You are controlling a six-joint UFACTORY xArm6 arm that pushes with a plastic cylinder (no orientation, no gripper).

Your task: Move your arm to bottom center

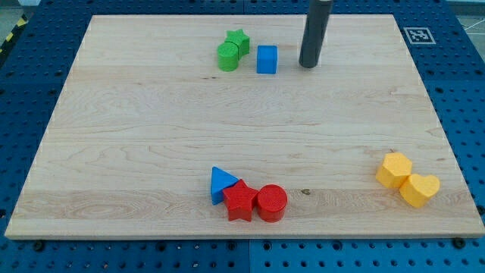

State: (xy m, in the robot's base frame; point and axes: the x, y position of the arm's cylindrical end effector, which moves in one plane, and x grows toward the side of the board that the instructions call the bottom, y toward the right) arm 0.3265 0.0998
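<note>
My tip (308,65) rests on the wooden board (136,144) near the view's top, just right of centre. A blue cube (267,59) sits a short way to its left, apart from it. Further left a green cylinder (228,56) touches a green star (239,41). Near the view's bottom centre a blue triangle (221,183), a red star (240,202) and a red cylinder (271,202) lie clustered together, far below my tip.
A yellow hexagon (395,169) and a yellow heart (420,189) lie touching at the view's bottom right. A blue perforated table (30,76) surrounds the board. A black-and-white marker (418,35) is at the board's top right corner.
</note>
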